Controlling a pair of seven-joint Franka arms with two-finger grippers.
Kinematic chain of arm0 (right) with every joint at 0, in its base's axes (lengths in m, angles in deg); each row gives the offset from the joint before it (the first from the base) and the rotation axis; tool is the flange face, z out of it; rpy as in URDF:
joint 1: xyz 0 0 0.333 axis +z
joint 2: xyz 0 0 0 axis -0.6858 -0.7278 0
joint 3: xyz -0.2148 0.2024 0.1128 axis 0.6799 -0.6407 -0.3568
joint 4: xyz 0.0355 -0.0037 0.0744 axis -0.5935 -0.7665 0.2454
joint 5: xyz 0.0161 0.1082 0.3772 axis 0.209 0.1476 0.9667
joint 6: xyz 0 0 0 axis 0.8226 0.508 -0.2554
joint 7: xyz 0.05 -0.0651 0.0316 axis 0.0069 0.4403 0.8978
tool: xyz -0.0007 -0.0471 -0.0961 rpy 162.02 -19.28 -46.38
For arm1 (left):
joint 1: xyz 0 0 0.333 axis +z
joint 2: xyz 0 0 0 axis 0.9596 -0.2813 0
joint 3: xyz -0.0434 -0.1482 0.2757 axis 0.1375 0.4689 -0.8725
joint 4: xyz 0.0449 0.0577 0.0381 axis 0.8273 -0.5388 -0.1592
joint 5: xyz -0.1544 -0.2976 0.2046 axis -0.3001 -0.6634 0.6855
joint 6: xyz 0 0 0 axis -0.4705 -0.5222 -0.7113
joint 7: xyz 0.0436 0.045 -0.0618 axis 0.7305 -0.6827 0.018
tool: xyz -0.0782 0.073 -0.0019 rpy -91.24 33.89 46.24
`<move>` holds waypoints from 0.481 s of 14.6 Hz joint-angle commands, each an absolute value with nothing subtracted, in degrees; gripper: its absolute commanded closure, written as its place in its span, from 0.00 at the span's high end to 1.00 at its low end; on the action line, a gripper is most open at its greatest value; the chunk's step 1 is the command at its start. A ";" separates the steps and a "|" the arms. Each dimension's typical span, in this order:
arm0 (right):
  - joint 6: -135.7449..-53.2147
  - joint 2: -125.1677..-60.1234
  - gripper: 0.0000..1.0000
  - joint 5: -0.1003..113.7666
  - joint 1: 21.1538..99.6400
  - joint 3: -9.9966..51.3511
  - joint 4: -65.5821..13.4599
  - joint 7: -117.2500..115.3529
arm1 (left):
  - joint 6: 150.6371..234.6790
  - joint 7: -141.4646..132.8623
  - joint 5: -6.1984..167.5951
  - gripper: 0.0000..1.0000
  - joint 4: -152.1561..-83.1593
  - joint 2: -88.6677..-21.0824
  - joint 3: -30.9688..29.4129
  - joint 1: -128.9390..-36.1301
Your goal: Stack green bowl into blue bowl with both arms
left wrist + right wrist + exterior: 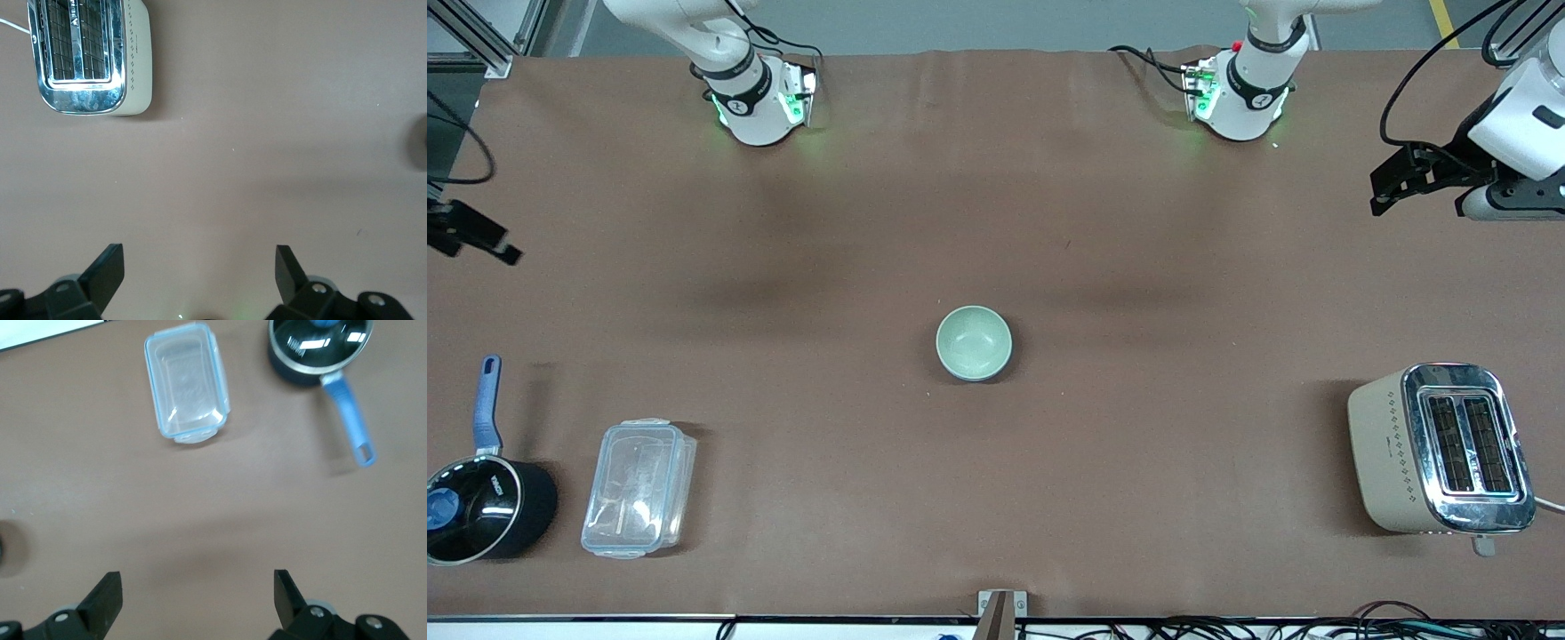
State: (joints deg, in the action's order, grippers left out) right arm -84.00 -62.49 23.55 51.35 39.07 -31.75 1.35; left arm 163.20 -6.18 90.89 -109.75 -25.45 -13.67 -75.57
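step: no stack seen | pale mint-green glossy round bowl (974,342) at worktop (1049,222) centre, alone | left pincer (200,257) at its 2 o'clock, right pincer (198,581) at 10 o'clock, both spread, empty, waiting

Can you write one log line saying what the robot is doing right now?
green bowl: mid-table, alone | blue bowl: not seen | left gripper: open, above bare table by toaster | right gripper: open, above bare table
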 commanded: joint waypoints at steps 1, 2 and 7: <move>-76.10 -71.53 1.00 23.59 48.93 37.46 -17.70 4.57 | 162.59 -7.15 90.57 1.00 -108.47 -25.83 -14.18 -75.16; -72.76 -73.38 1.00 23.68 48.84 37.29 -13.65 4.48 | 162.59 -7.32 90.48 1.00 -108.47 -25.83 -14.27 -74.37; -65.10 -73.67 1.00 21.84 38.85 23.79 -10.53 1.77 | 162.25 -7.24 90.48 1.00 -108.47 -25.39 -14.27 -73.84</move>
